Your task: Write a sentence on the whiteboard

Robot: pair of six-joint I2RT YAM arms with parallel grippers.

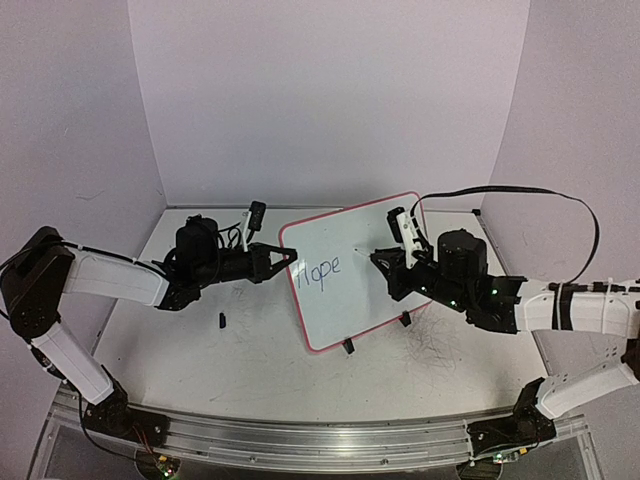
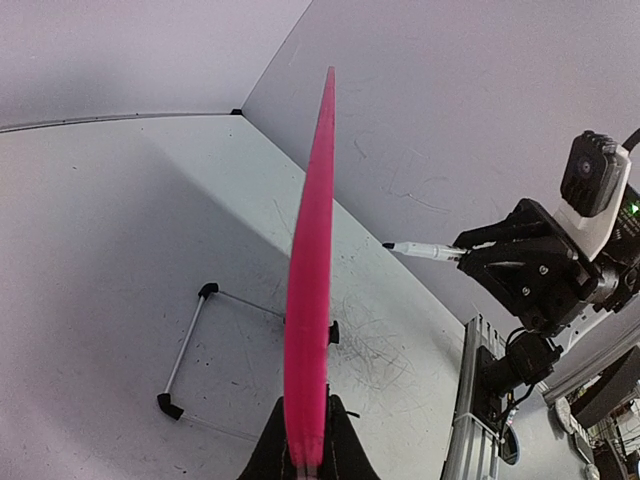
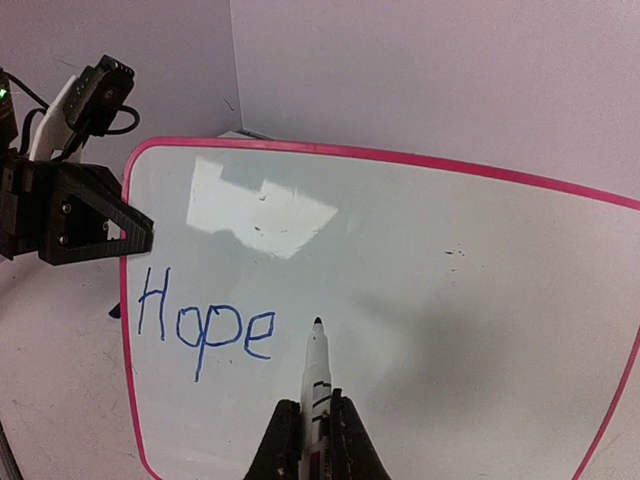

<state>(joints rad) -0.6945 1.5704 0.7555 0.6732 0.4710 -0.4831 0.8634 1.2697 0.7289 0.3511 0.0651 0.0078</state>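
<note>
While the whiteboard (image 1: 375, 290) is standing propped at a tilt on the table (image 1: 230, 355) between the two arms in the top view, the left end effector (image 1: 290, 257) is pinching its left rim. The right end effector (image 1: 385, 262) is aiming a marker (image 1: 366, 252) at its face. The sentence (image 1: 320, 271) is reading only "Hope" so far, so the second word looks like the step in hand. A small black piece (image 1: 221, 321), possibly a cap, is lying on the table near the board.

In the left wrist view, the board is showing edge-on as a pink strip, its rim clamped between fingers that are pressing together at the bottom of the picture. The marker tip is appearing apart from the writing surface here.

In the right wrist view, the right end effector is squeezing the marker barrel, and the tip is hovering just to the right of the final "e".

To do this well, the tip should be landing lightly after a clear word gap, on the same baseline and at the same letter height. Meanwhile the left grip should be bracing the board so that it is not rocking under the strokes.

"Hope", in blue, is the only readable writing. The black marks on the marker barrel are too small to make out.
</note>
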